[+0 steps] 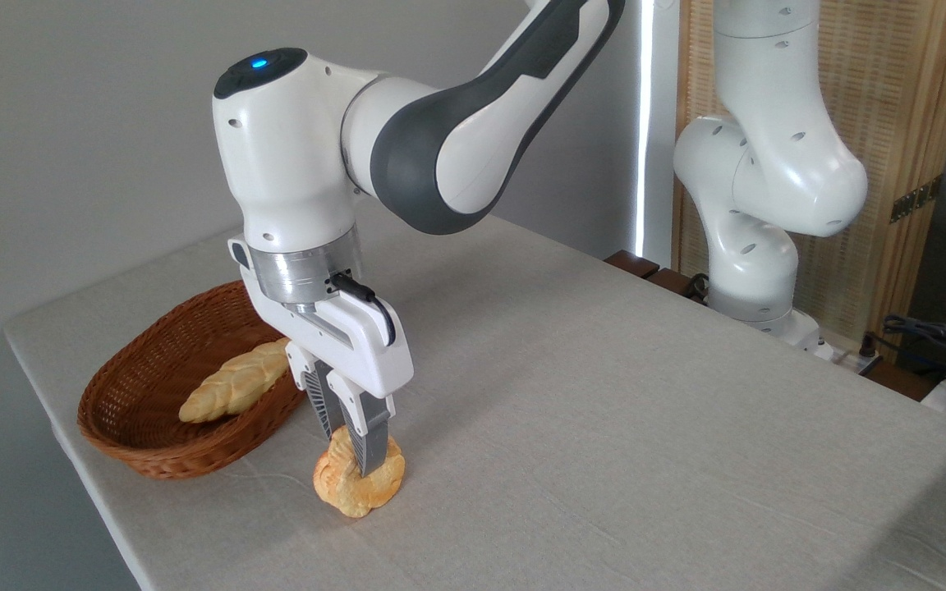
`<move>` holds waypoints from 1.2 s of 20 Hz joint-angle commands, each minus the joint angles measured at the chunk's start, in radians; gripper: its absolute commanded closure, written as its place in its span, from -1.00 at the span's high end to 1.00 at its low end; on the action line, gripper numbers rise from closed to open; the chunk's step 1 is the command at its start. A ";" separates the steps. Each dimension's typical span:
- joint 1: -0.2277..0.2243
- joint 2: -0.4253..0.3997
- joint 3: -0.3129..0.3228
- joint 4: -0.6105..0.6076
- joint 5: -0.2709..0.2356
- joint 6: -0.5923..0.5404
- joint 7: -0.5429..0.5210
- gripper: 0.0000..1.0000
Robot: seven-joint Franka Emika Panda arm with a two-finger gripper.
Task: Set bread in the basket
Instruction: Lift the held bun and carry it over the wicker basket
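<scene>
The bread (358,486), a small golden-orange bun with a lumpy top, stands tilted on its edge on the tablecloth, just right of the basket. My gripper (351,450) reaches straight down and is shut on the bread, one grey finger on each side of it. The basket (124,427) is an oval brown wicker one at the table's left end, and its near rim lies a short way left of the bun.
A long pale braided loaf (231,382) lies inside the basket. The table's left edge runs close to the left of the basket. The arm's white base (756,271) stands at the back right, with cables (933,336) beyond it.
</scene>
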 commanded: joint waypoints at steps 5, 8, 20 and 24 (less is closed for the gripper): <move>0.000 -0.015 0.004 -0.004 0.001 0.011 0.015 -0.34; 0.001 -0.033 0.006 0.002 -0.003 0.011 0.010 -0.34; -0.008 -0.084 -0.070 0.099 -0.235 0.031 -0.164 -0.34; -0.008 -0.078 -0.125 0.100 -0.333 0.089 -0.178 -0.33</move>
